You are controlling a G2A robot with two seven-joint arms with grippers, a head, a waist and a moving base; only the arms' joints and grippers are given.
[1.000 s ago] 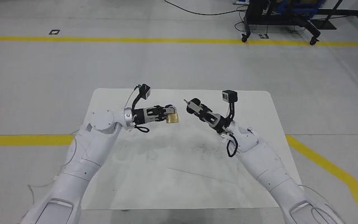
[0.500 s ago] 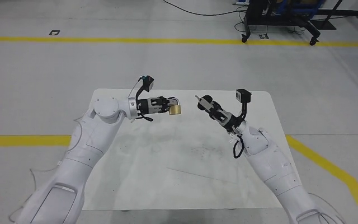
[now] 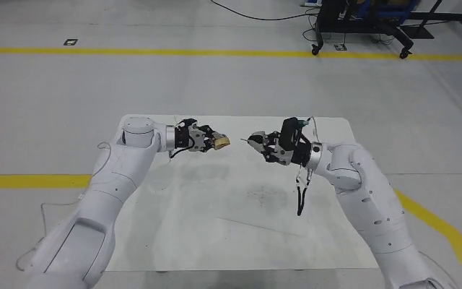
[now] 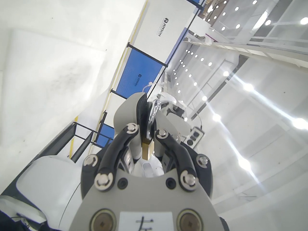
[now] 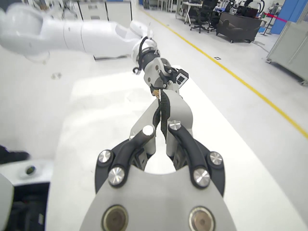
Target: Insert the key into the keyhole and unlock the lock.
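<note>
Lock (image 3: 224, 142): rigid brass, judged heavy; pinched in left pincer (image 3: 214, 140).
Key (image 3: 250, 139): thin, judged slippery, at 3 o'clock of lock; pinched by bow in right pincer (image 3: 258, 141).

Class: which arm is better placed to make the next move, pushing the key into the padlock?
Likely right: the right tool grips the key, tip pointing at the padlock, which the left tool holds above the table across a gap.

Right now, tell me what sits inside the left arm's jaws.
A lock: its brass body and silver shackle show in the gap between them. The pads pinch its shackle, and I cannot make out the keyhole.
</note>
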